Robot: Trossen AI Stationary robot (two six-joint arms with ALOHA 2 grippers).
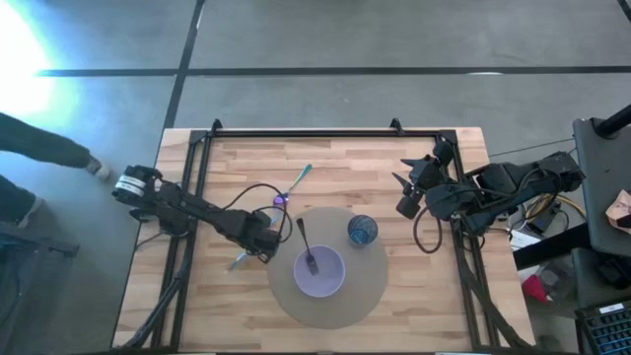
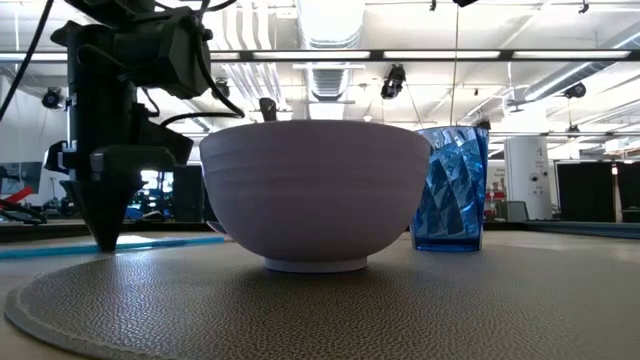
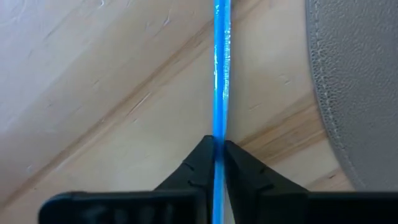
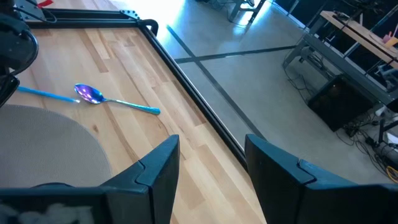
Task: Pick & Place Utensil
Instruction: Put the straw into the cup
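Left hand, low on tabletop beside grey mat, was clamped on blue utensil lying flat on wood. On mat: lilac bowl w/ dark utensil in it, blue cup just beside. Purple-bowled spoon lay farther back. Right hand, fingers apart, waited at tabletop's right edge

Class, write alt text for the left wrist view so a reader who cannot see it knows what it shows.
The left gripper has its two dark fingers closed on a thin blue utensil handle that lies on the wooden table. The edge of a grey round mat shows at one side.
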